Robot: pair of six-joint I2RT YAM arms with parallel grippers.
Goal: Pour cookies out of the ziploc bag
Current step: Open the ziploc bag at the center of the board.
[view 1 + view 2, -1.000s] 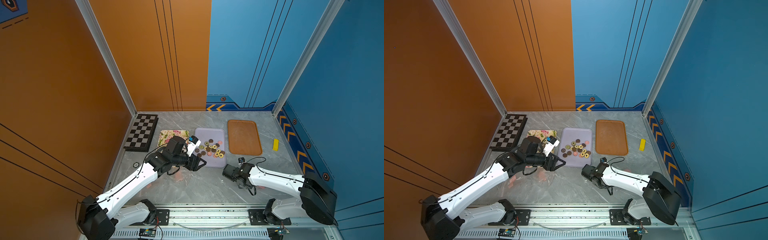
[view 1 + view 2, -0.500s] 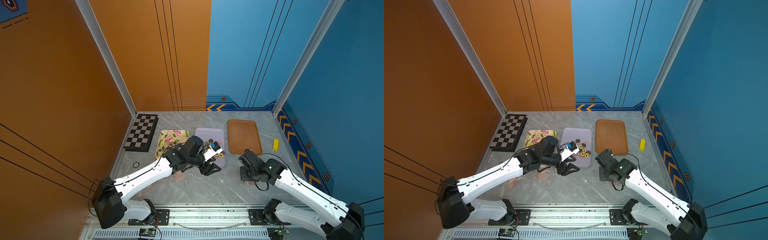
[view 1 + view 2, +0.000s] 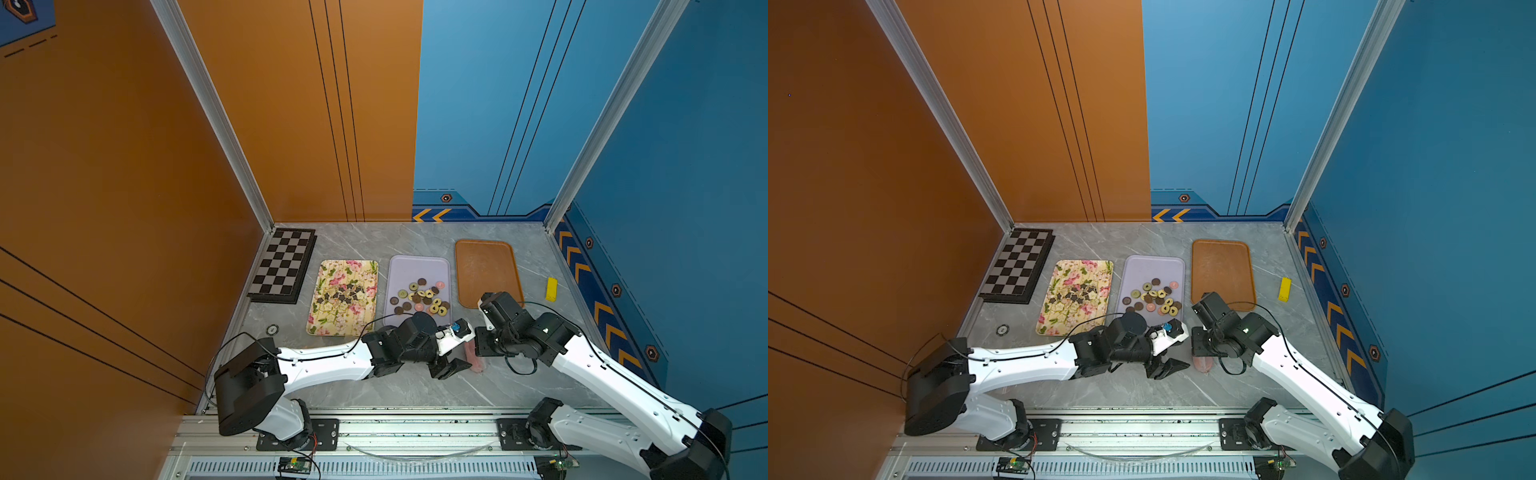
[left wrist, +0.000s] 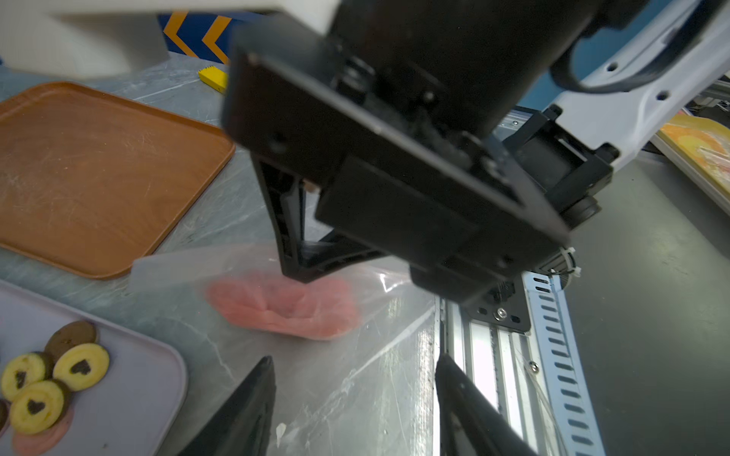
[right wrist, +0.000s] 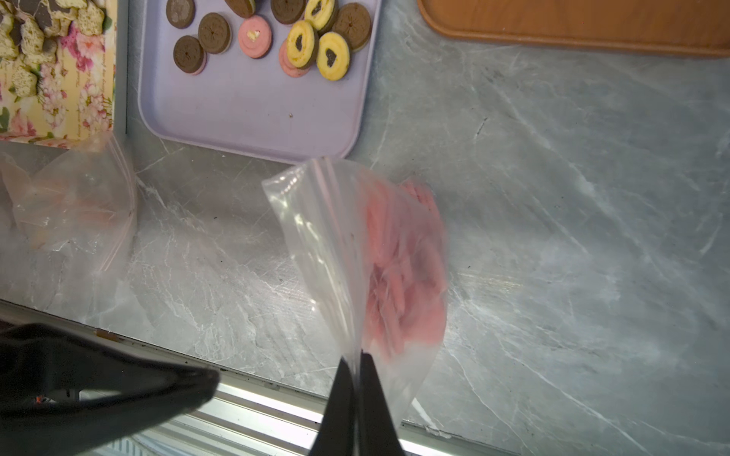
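Note:
A clear ziploc bag holding flat pink cookies sits low over the table near the front edge. My right gripper is shut on the bag's edge, at the zip strip's end. In both top views the bag shows between the two grippers. My left gripper is open just beside the bag, with plastic but no grip between its fingers. In a top view the left gripper lies left of the right gripper.
A lilac tray carries round cookies. A floral tray carries star cookies. A bare brown tray lies behind the right arm. A chessboard, a yellow block and another clear bag are nearby.
My left gripper swung right from the lilac tray's near end to the bag. The right arm raised its elbow and shifted its gripper slightly left with the bag still pinched.

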